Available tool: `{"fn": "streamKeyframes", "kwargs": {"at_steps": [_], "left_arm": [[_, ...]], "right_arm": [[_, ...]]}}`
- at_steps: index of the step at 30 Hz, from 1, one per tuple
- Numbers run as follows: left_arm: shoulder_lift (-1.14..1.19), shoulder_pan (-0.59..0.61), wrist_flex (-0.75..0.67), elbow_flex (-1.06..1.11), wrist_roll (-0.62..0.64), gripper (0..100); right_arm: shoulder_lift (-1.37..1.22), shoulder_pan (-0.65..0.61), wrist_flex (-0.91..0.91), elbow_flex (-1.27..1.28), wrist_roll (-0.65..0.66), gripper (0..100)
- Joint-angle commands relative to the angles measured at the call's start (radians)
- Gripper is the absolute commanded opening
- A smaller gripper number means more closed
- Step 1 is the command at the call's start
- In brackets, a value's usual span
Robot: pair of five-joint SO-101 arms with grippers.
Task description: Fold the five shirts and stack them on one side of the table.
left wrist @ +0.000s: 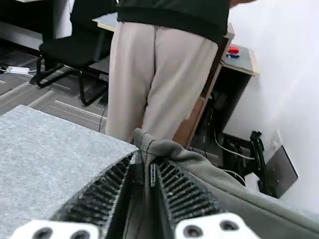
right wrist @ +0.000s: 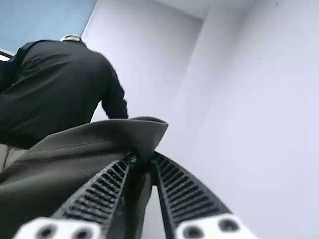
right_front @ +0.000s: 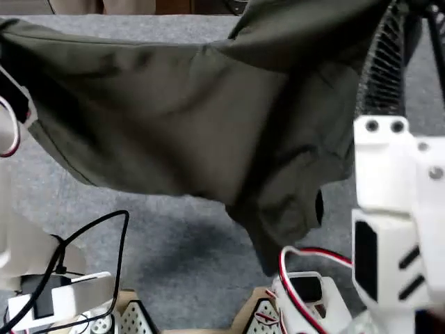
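A dark olive shirt (right_front: 174,118) hangs spread out in the air above the grey table (right_front: 174,243), stretched between my two arms. My left gripper (left wrist: 146,167) is shut on one bunched edge of the shirt (left wrist: 199,174), near the left side of the high view. High at the right of that view, my right gripper (right wrist: 144,162) is shut on another edge of the shirt (right wrist: 75,149), and its ribbed black finger (right_front: 384,62) shows there. The shirt's lower part sags in folds toward the table at centre right.
The arm bases (right_front: 306,299) and black cables (right_front: 104,236) sit along the near table edge. The white body of the right arm (right_front: 389,209) stands tall at the right. Grey table surface lies bare under the hanging shirt.
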State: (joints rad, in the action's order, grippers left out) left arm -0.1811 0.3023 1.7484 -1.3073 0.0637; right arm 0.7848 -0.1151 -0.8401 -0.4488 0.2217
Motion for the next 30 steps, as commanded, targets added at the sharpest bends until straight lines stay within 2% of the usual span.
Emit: {"fn": "streamKeyframes", "kwargs": {"at_steps": [1, 10, 18, 22, 26, 30], "left_arm": [[-0.024, 0.034, 0.011, -0.023, -0.005, 2], [-0.127, 0.028, 0.011, 0.000, -0.005, 2], [0.018, 0.026, -0.026, 0.287, -0.003, 2], [0.147, 0.028, -0.155, 0.420, -0.002, 2], [0.286, 0.028, -0.344, 0.546, 0.000, 2], [0.435, 0.028, -0.560, 0.605, 0.000, 2]], "right_arm": [[-0.013, -0.002, 0.003, -0.064, 0.014, 0.4], [-0.056, -0.008, -0.002, -0.004, 0.006, 0.5], [-0.208, -0.008, 0.005, 0.185, 0.002, 0.5], [-0.309, -0.005, 0.005, 0.243, -0.060, 0.5], [-0.440, -0.007, 0.009, 0.259, -0.064, 0.5], [-0.590, -0.002, 0.118, 0.262, -0.098, 0.5]]}}
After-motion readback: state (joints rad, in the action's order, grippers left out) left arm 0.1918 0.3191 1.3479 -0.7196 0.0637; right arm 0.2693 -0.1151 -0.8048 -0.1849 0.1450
